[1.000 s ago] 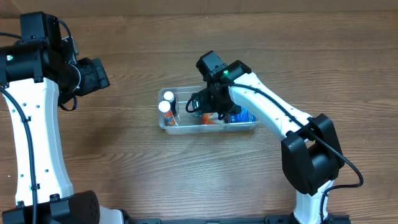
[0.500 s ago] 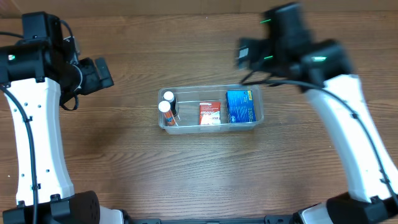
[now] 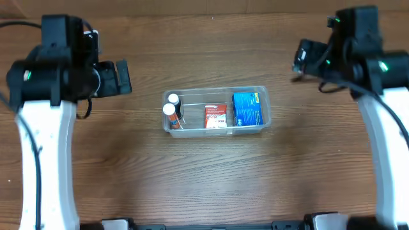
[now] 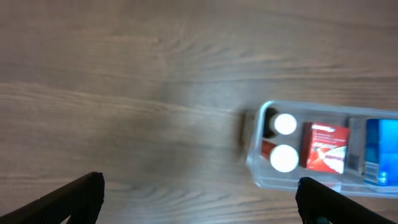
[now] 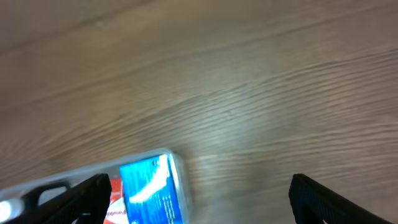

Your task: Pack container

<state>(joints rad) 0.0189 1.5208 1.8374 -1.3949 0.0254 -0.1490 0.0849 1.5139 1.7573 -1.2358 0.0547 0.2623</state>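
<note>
The clear plastic container point(image 3: 263, 92) sits mid-table. It holds two white-capped bottles point(image 3: 170, 109) at its left end, a red box point(image 3: 215, 117) in the middle and a blue box point(image 3: 246, 108) at its right end. It also shows in the left wrist view point(image 4: 256, 167) and in the right wrist view point(image 5: 176, 163). My left gripper point(image 4: 199, 199) is open and empty, raised to the container's far left. My right gripper point(image 5: 202, 196) is open and empty, raised to the container's far right.
The wooden table point(image 3: 204, 179) lies bare around the container. The left arm point(image 3: 45, 128) stands along the left edge and the right arm point(image 3: 383, 128) along the right edge.
My right arm has lifted out of the container and swung up and right, leaving the red box inside. My left arm has shifted slightly right.
</note>
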